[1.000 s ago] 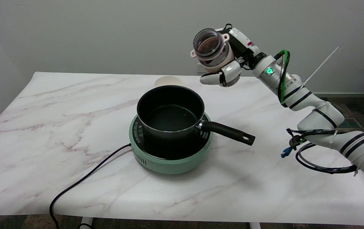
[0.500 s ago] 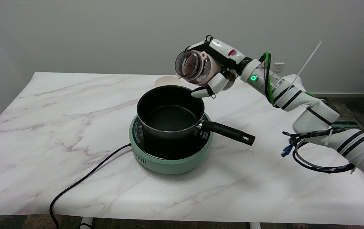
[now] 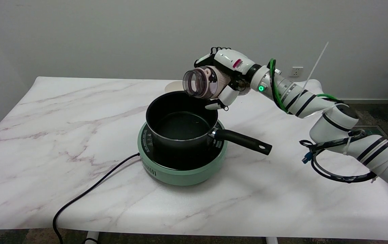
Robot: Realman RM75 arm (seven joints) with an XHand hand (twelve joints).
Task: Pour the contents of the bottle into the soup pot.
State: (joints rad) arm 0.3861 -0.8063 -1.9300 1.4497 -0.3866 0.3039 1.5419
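My right hand [image 3: 226,79] grips a clear wide-mouthed bottle [image 3: 199,83], tipped nearly onto its side with its open mouth facing left and slightly down. The mouth hangs just above the far right rim of the black soup pot [image 3: 180,120]. The pot stands on a round green hotplate [image 3: 180,171], its black handle [image 3: 244,140] pointing to the right. Brownish contents show dimly through the bottle's wall. The pot's inside looks dark, and I cannot tell what lies in it.
A black power cord [image 3: 88,193] runs from the hotplate to the table's front left edge. A pale round lid [image 3: 177,87] lies on the marble table [image 3: 61,115] behind the pot. My right arm [image 3: 336,125] stretches across the table's right side.
My right hand has carried the bottle down and to the left, from high at the pot's right to just over its rim. The bottle has tipped further toward level.
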